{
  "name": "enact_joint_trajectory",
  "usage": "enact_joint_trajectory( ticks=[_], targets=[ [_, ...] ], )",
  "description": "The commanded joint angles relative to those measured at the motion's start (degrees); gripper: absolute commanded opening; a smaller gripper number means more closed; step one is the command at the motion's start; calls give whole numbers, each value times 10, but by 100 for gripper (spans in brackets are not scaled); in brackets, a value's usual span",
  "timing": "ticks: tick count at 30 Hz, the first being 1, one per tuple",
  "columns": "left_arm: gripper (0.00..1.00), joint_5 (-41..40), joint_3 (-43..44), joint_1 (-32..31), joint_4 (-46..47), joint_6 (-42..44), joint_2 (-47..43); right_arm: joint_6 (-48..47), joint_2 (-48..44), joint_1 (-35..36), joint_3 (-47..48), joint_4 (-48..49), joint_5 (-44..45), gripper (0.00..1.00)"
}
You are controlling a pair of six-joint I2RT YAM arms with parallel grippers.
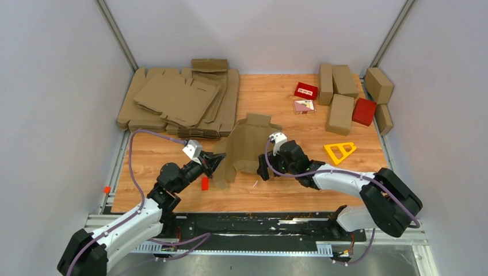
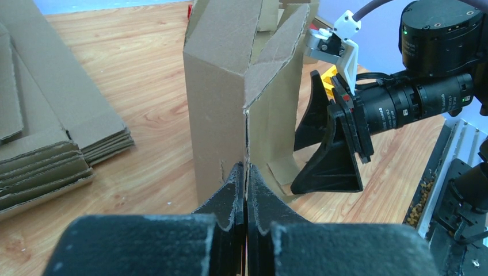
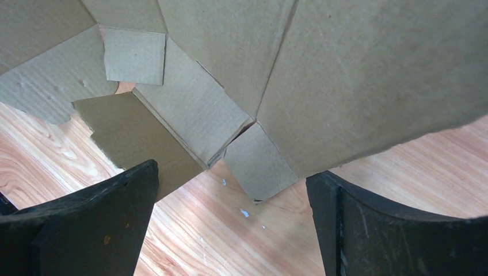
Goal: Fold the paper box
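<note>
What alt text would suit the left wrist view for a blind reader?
The left hand pinches the near edge of a partly folded brown paper box. The open right hand is beside it; flat cardboard sheets lie stacked on the table.

You are looking down on a wooden desk (image 1: pixel 262 92) with a warm orange grain, boxed in on three sides by plain pale grey panels: the left wall (image 1: pixel 52 86), the back wall (image 1: pixel 253 29) and the right wall (image 1: pixel 449 57). A slim metal post (image 1: pixel 118 35) climbs each far corner, slanting outward in the top view. Along the desk's near edge you see a black strip (image 1: pixel 259 221) and, below it, a silver rail (image 1: pixel 230 248). The light is soft and even, and shadows are faint.
</note>
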Motion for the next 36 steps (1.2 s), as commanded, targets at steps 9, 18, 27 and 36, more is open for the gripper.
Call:
enact_joint_trajectory(
  ticks=[9, 18, 27, 36],
  targets=[
    [0, 22, -8, -2, 72, -16, 26, -12, -40, 5, -4, 57, -39, 85],
    [0, 6, -5, -2, 48, -7, 14, 46, -38, -44, -9, 72, -82, 71],
    [0, -11, -17, -2, 44, 2, -5, 72, 13, -108, -6, 55, -122, 77],
    [0, 15, -31, -2, 87, -18, -25, 109, 41, -173, -17, 103, -203, 87]
  ],
)
